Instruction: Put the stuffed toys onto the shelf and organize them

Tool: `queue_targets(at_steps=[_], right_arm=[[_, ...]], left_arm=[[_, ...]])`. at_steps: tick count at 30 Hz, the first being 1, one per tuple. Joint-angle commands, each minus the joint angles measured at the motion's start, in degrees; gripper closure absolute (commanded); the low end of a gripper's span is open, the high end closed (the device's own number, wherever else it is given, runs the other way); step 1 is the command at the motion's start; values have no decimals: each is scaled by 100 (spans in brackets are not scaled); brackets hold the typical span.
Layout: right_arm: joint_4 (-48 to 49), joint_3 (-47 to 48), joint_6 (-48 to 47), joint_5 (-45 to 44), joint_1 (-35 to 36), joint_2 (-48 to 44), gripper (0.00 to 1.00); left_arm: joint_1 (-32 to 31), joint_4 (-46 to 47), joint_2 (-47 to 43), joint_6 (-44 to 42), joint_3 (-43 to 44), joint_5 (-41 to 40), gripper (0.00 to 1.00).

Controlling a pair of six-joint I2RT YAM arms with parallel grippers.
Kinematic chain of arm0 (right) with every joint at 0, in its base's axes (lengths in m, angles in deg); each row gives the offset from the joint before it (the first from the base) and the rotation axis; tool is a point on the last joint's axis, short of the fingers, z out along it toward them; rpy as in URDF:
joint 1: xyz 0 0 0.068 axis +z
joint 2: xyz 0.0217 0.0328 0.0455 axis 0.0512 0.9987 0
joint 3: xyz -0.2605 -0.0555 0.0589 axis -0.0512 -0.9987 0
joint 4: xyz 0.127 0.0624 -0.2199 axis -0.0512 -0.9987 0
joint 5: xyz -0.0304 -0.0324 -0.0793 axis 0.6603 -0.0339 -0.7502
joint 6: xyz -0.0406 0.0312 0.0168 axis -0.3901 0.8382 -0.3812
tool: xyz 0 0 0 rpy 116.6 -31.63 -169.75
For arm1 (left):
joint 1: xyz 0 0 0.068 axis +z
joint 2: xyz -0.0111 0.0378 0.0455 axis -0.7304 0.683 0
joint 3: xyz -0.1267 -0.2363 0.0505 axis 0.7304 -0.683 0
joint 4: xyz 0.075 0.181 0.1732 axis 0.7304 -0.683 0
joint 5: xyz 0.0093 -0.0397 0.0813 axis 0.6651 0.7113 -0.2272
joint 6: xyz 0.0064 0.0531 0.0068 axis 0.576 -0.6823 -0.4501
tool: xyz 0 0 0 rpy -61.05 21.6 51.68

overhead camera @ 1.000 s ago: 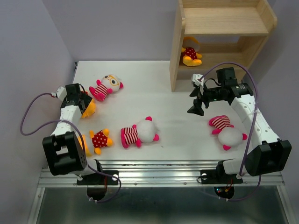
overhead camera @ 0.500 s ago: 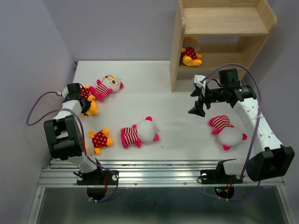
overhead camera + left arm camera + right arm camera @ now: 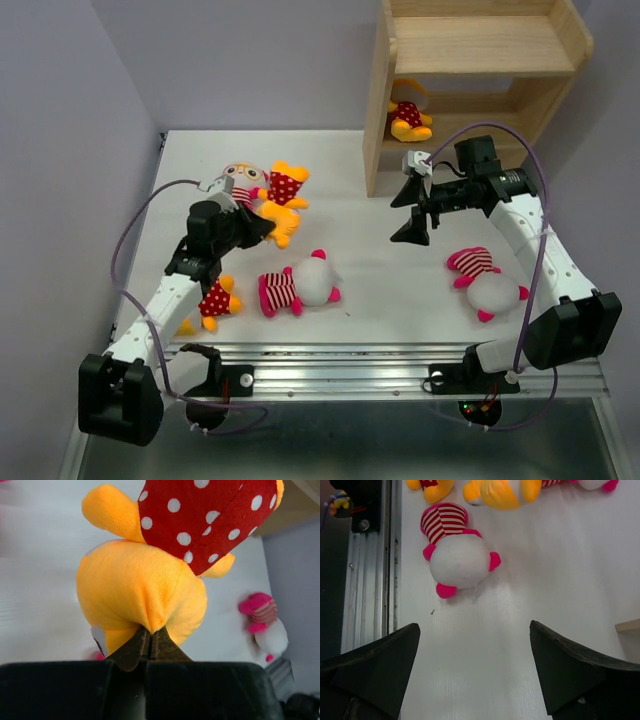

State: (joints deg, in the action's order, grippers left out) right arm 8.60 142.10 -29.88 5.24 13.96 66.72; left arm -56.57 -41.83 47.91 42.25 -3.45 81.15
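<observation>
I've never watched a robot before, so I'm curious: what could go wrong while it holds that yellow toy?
The left gripper pinches only a small fold of the yellow toy, so it might slip out. The right gripper, open, hangs between it and the shelf; the arms could bump.

The held toy (image 3: 282,198) is yellow-orange, its outfit red with white dots. The shelf toy (image 3: 408,115) and the near-left toy (image 3: 212,298) have the same colouring. The middle toy (image 3: 298,285) has a white head, a pink-and-white striped body and pink limbs; the right toy (image 3: 487,282) and the far toy (image 3: 240,180) match it. The shelf (image 3: 480,45) is light natural wood. The table (image 3: 350,180) is white and the walls (image 3: 250,60) pale lilac. The arms (image 3: 165,300) are white with black joints, the cables (image 3: 543,200) purple. The left gripper (image 3: 260,225) and right gripper (image 3: 408,215) are black.
</observation>
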Motion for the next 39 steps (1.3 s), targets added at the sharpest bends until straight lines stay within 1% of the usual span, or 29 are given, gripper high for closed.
queue_targets(at_steps=[1,4,5,6,7,8,9,10,12,13,14,16,20,23,26,31,36,38,39], right_arm=[[-119,590,463,431,496,89,5],[687,670,1253,414,497,46,5],[1099,626,2265,326,497,2,5],[1965,469,2832,221,497,-42,5],[2295,407,3708,11,497,-129,5],[2821,258,4117,-43,497,-156,5],[3043,213,4582,-122,497,-165,5],[3159,187,5318,-341,497,-165,6],[3309,186,5780,-614,497,-139,6],[3309,230,6148,-1111,497,-130,5],[3266,257,6256,-1334,497,-122,0],[3178,292,6248,-1564,497,-95,0],[2853,239,5915,-1538,602,19,0],[2581,187,5722,-1363,655,98,0],[2335,221,5467,-1187,717,160,5],[2009,213,5203,-1240,769,248,21],[1851,143,5027,-1327,822,248,26],[1746,125,5026,-1371,822,265,32],[1701,116,4852,-1371,822,291,34]], left_arm=[[-1026,1203,20,32,9,690,100],[-1556,1344,319,-152,238,532,100],[-1714,1353,398,-197,317,445,100],[-2012,1371,486,-232,431,252,100],[-2136,1405,644,-241,484,190,100],[-2338,1467,724,-241,598,128,100],[-2435,1511,794,-241,651,101,100],[-2523,1546,925,-241,695,66,100],[-2655,1660,1023,-232,791,31,100],[-2778,1713,1102,-215,792,22,100],[-2831,1809,1128,-215,792,31,100],[-2972,1880,1164,-206,766,31,100],[-3139,2021,1182,-206,748,22,100],[-3227,2109,1181,-232,748,5,100],[-3236,2109,1182,-232,757,-30,100],[-3236,2127,1181,-215,730,-75,100],[-3236,2144,1155,-206,704,-110,100],[-3236,2153,1146,-206,695,-136,100],[-3236,2153,1146,-206,695,-145,100]])
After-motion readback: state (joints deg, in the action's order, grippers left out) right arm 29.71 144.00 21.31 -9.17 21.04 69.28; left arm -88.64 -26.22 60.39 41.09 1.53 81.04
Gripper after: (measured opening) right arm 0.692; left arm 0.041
